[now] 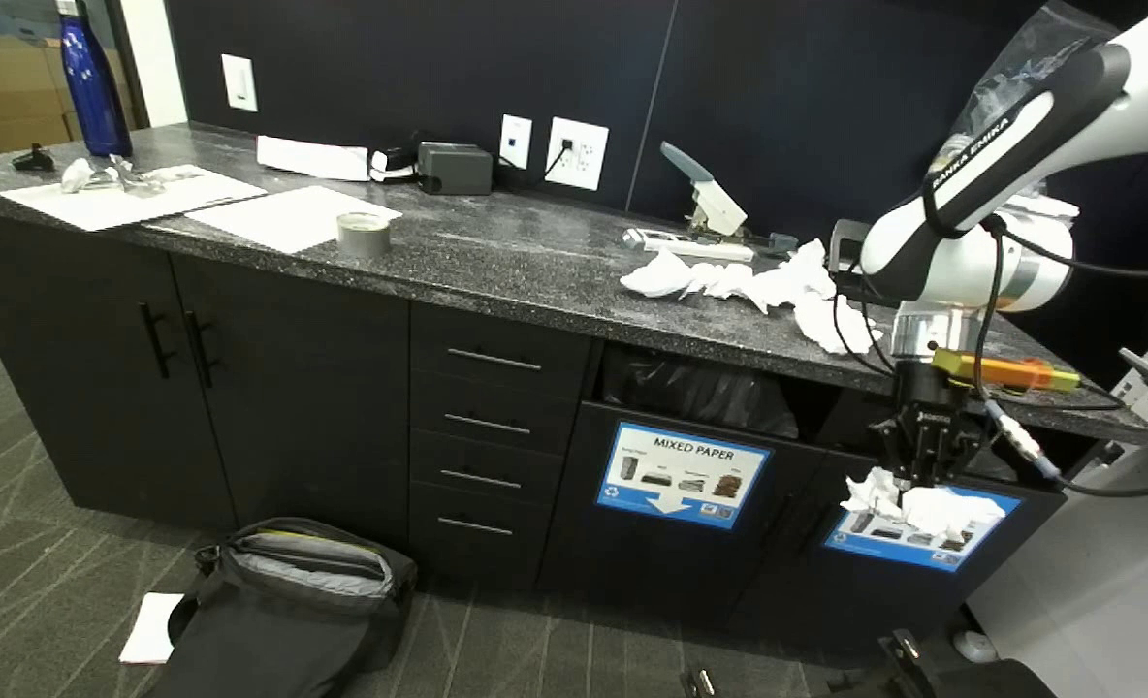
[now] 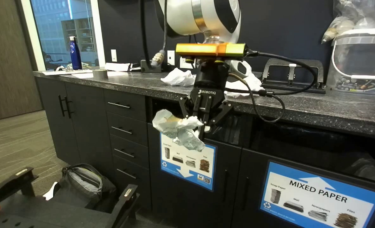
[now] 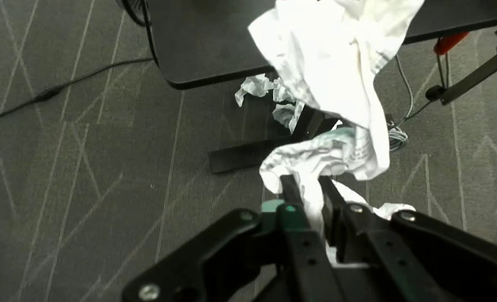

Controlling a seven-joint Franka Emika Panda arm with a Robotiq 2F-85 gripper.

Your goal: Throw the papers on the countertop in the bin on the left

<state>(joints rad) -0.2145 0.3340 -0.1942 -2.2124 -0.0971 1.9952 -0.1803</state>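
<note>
Exterior view: paper [image 2: 178, 127] in downward pincer [image 2: 203, 131]

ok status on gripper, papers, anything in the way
Gripper shut on crumpled paper. More papers on countertop. Its edge sits above left bin, possibly in the way.

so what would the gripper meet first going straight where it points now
Probably the floor or the black bar: the gripper points down, but the held paper hides part of that line and depth is unclear.

Overexposed paper [image 3: 328, 71], soft-focus hand [image 3: 309, 186] in wrist view
</note>
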